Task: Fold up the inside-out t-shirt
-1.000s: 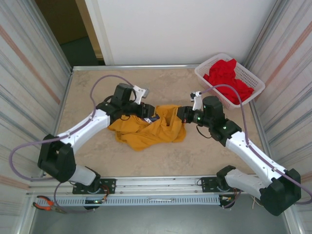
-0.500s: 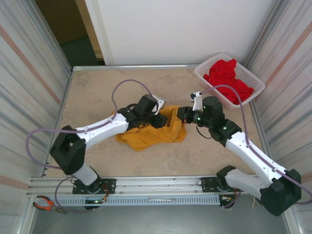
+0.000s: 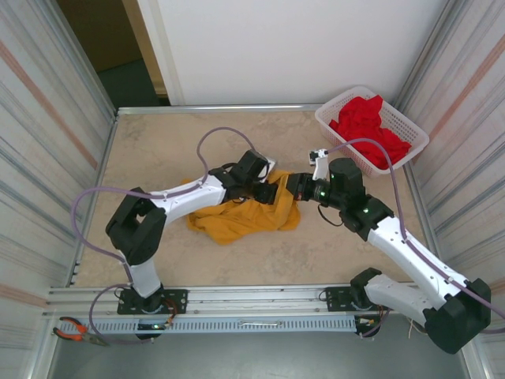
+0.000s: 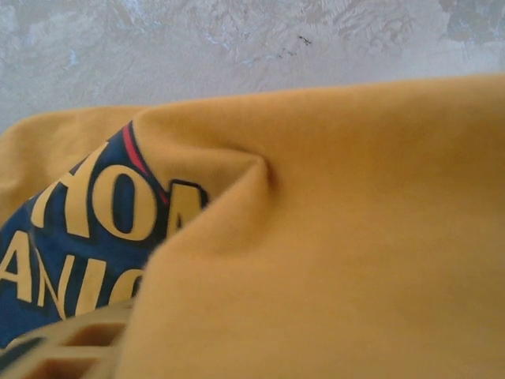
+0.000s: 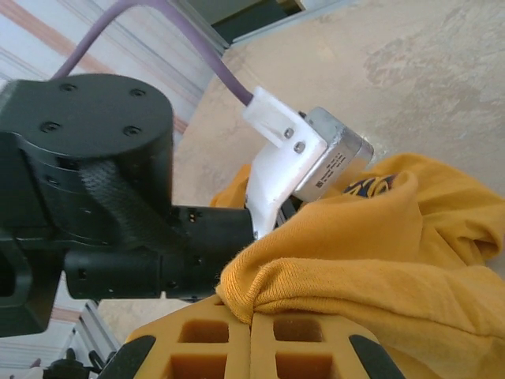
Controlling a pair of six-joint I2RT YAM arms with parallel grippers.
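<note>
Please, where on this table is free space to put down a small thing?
Free: the far-left table corner behind the left arm's cable; the near strip between the t-shirt and the front rail. Crowded: the centre, where the left tool and right tool meet at it, and the far-right corner with the basket.

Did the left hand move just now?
Yes. The left hand slid to the right across the shirt, getting closer to the basket, which stayed put.
</note>
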